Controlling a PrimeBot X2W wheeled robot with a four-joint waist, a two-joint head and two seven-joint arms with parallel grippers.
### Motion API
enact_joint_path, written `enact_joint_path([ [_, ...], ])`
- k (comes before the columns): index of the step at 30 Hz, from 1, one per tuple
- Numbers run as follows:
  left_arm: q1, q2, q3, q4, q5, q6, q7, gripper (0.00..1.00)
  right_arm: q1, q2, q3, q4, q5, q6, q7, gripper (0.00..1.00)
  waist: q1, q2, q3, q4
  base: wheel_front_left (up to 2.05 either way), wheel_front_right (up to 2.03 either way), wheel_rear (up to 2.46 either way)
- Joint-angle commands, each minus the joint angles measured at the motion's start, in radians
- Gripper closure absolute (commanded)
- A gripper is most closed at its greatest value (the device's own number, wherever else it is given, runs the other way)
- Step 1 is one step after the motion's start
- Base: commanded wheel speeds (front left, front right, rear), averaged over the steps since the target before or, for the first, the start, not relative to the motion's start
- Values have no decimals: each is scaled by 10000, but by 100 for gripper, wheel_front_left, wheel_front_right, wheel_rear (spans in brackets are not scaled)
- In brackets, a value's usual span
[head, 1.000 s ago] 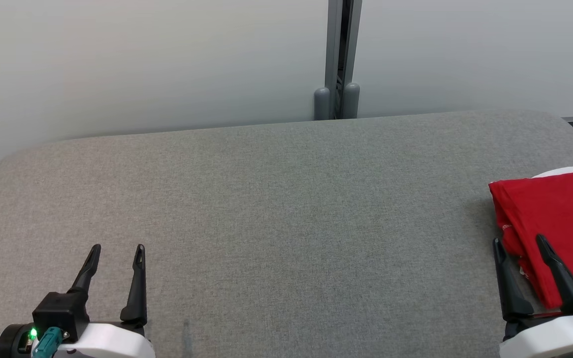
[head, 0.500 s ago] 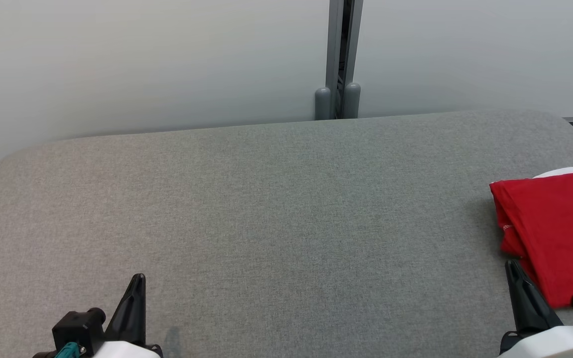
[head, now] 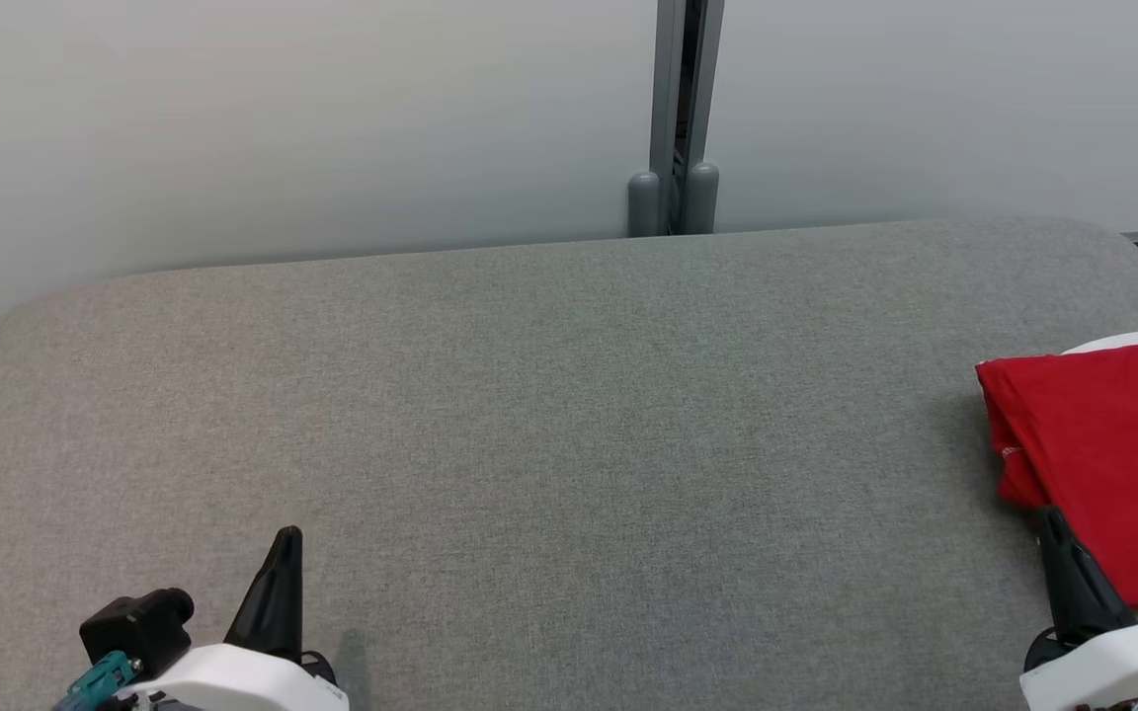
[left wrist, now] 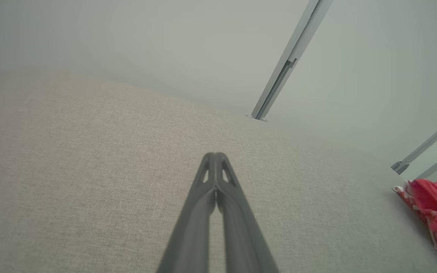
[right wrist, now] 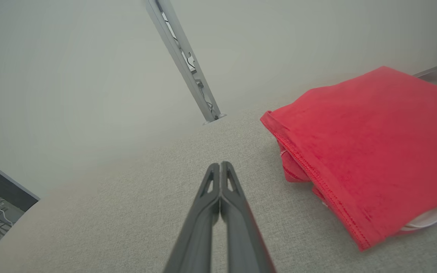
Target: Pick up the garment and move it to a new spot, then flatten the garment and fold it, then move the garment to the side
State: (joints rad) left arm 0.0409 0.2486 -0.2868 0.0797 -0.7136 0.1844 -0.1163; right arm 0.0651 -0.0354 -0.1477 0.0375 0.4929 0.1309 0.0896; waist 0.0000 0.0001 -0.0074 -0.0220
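Red folded garment (right wrist: 370, 151) on grey bench (head: 529, 415): soft, light, limp; probably best pinched at its stitched hem. Clenched, empty: left hand (left wrist: 215, 155), right hand (right wrist: 220, 165).

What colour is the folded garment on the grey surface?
The garment is red, with white showing underneath; clearest in the right wrist view.

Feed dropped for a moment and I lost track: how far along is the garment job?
Done, it seems: the garment lies folded at the right edge of the table, so pick-up, flattening, folding and the move aside look finished. In hand: nothing; the left end effector and right end effector are shut and empty. Left: apparently nothing.
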Motion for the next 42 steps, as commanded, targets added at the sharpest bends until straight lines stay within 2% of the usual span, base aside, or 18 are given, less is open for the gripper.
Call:
enact_joint_path([
  [1, -379, 22, 127, -37, -373, -145, -72, 100, -316, -116, -141, -29, 426, -1, 108, 100, 0, -1, 2, 3, 0, 0, 0],
  [42, -1425, -978, 538, 1144, -4935, -1674, -244, 100, -1483, -258, -1443, 1474, 5601, -1, 1477, 100, 0, -1, 63, 86, 0, 0, 0],
])
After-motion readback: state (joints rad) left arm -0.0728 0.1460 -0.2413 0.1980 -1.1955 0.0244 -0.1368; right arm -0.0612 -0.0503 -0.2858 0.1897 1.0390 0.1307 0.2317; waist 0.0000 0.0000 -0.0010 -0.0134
